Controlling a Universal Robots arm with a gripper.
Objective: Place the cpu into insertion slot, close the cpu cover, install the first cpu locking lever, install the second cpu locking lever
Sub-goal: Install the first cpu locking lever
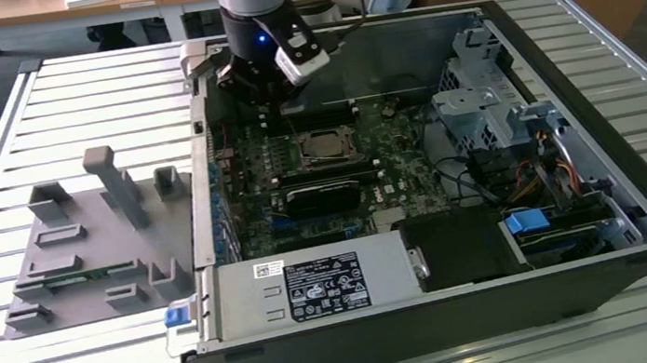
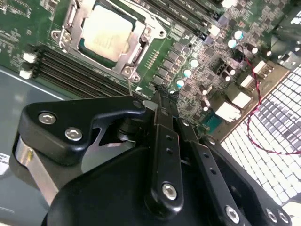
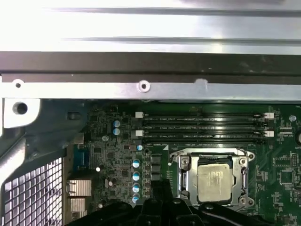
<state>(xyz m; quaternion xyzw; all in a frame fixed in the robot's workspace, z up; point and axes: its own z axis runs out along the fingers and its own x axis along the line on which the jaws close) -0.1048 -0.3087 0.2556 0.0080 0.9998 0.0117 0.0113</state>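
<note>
The gripper's (image 2: 159, 97) two black fingers (image 2: 162, 141) are drawn together at their tips with nothing between them, and they touch nothing. In the second wrist view the joined tips hang above the green circuit board (image 2: 28, 28), just beside one corner of the socket and near a row of long black memory slots (image 2: 80, 70), apart from the chip. The cpu (image 2: 106, 33) lies flat in the socket, its dull tan top facing up. It is close to square, so no side reads as the longer one, and its edges run parallel to the socket frame and to the memory slots. The cpu cover (image 2: 135, 47) lies down flat around it, a thin silver frame whose square window leaves the chip's top bare. Whether the locking levers are latched I cannot tell. In the first wrist view the chip (image 3: 215, 181) sits close to the dark fingertips, with four memory slots (image 3: 202, 127) between the socket and the case's metal wall. In the exterior view the arm stands over the far part of the board inside the open computer case (image 1: 626, 198), with the chip (image 1: 322, 147) just nearer the camera than the gripper. A labelled grey power box (image 1: 312, 286) fills the near corner. The case rests on a slatted table (image 1: 98, 89), with a grey holder tray (image 1: 83, 260) on the exterior view's left.
</note>
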